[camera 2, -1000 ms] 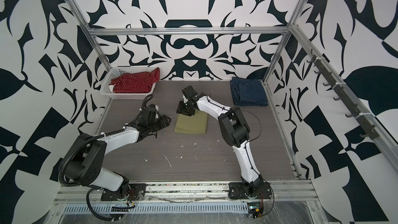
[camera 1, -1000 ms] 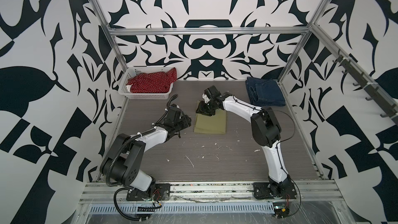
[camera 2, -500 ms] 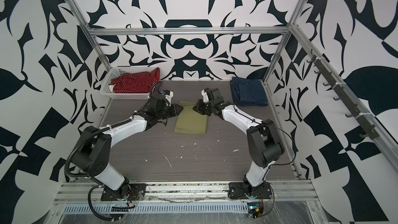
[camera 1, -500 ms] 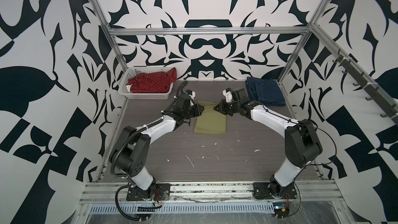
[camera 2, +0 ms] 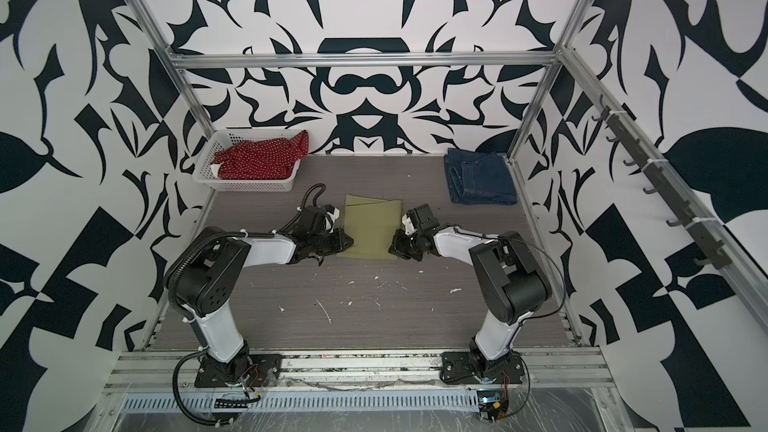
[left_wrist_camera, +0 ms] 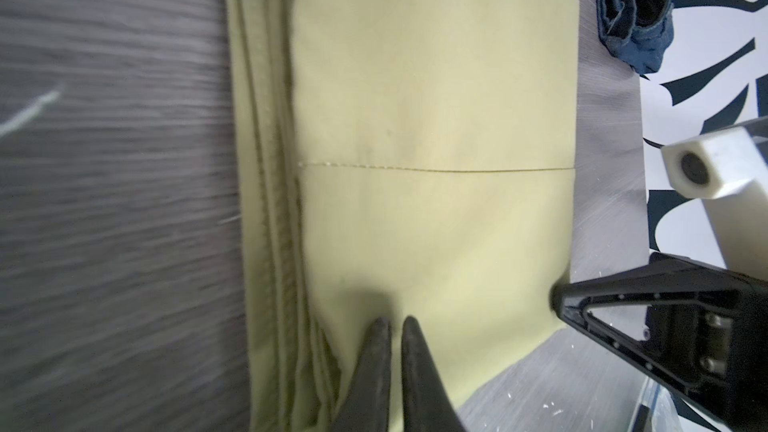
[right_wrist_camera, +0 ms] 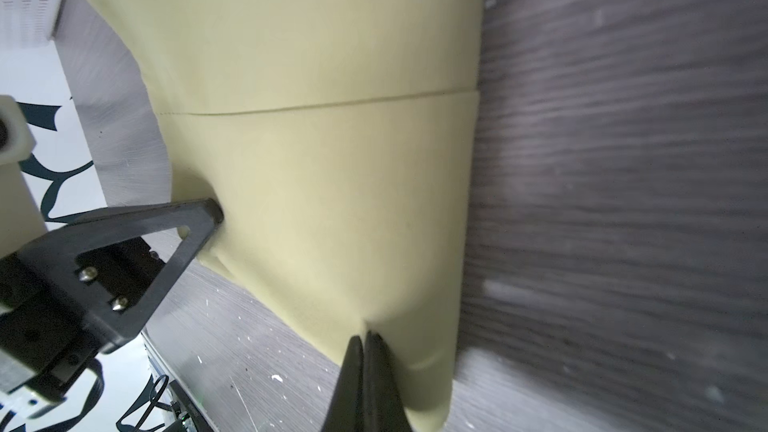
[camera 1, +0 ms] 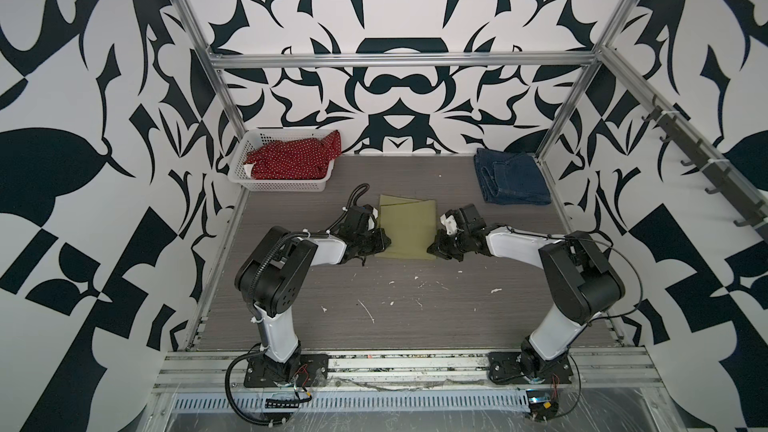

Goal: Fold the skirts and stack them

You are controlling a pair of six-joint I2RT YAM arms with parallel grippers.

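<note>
The olive-green skirt (camera 1: pixel 409 226) (camera 2: pixel 372 226) lies folded flat mid-table. My left gripper (camera 1: pixel 384 243) (camera 2: pixel 347 243) is at its near left corner, and in the left wrist view its jaws (left_wrist_camera: pixel 395 322) are pinched on the cloth (left_wrist_camera: pixel 436 97). My right gripper (camera 1: pixel 433 248) (camera 2: pixel 392 248) is at the near right corner, shut (right_wrist_camera: pixel 363 336) on puckered cloth (right_wrist_camera: pixel 311 35). The dark blue denim skirt (camera 1: pixel 513 176) (camera 2: pixel 482 180) lies folded at the back right. The red polka-dot skirt (camera 1: pixel 291 157) (camera 2: pixel 257 162) sits crumpled in the basket.
The white perforated basket (camera 1: pixel 282 184) (camera 2: pixel 249 184) stands at the back left corner. White scraps (camera 1: pixel 368 309) dot the near half of the table. Metal frame posts (camera 1: pixel 224 89) border the table, and a hook rail (camera 1: pixel 706 160) runs along the right wall.
Both arms swung to the olive-green skirt's near corners, the right one crossing from its far left side. Both grippers closed on the cloth.
</note>
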